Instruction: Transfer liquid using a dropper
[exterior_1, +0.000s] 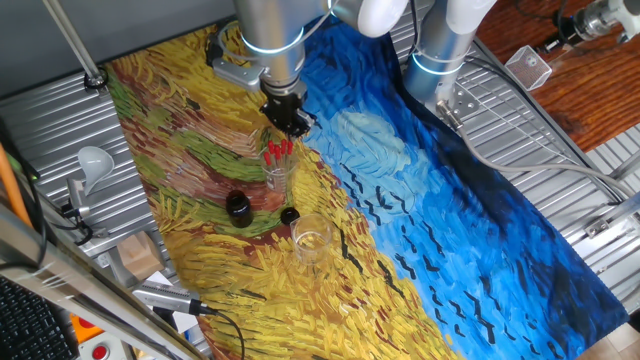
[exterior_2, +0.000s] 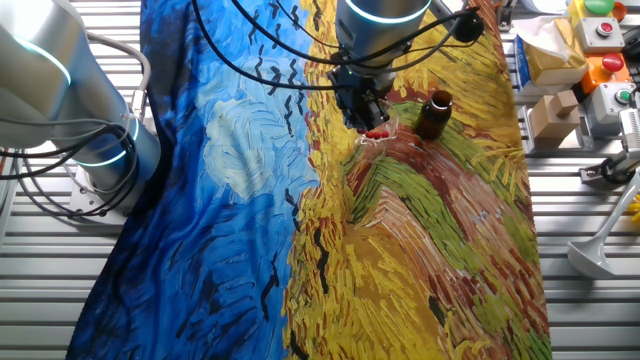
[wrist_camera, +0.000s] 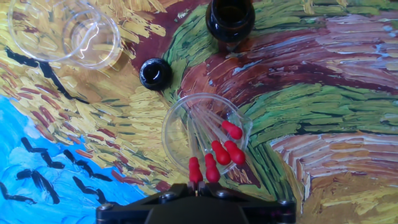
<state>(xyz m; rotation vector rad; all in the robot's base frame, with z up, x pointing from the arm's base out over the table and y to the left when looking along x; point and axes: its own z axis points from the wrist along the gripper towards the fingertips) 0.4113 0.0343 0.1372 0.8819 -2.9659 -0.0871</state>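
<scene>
- My claw (exterior_1: 288, 124) hovers over the droppers' glass (wrist_camera: 180, 127) mid-bench; it is closed and empty.
- No dropper (wrist_camera: 233, 130) lifted yet.
- Bottle (wrist_camera: 229, 17) uncapped; drawing and transferring remain.

We see the worktop (exterior_1: 480, 250) covered by a painted cloth (exterior_1: 200, 110) in blue and yellow swirls. Standing on it: a clear beaker (wrist_camera: 205, 132) holding red-bulbed droppers (wrist_camera: 221, 152), a dark bottle (wrist_camera: 230, 18) with its mouth uncapped, a loose black cap (wrist_camera: 155, 73) between them, and an empty clear cup (wrist_camera: 65, 31).
</scene>
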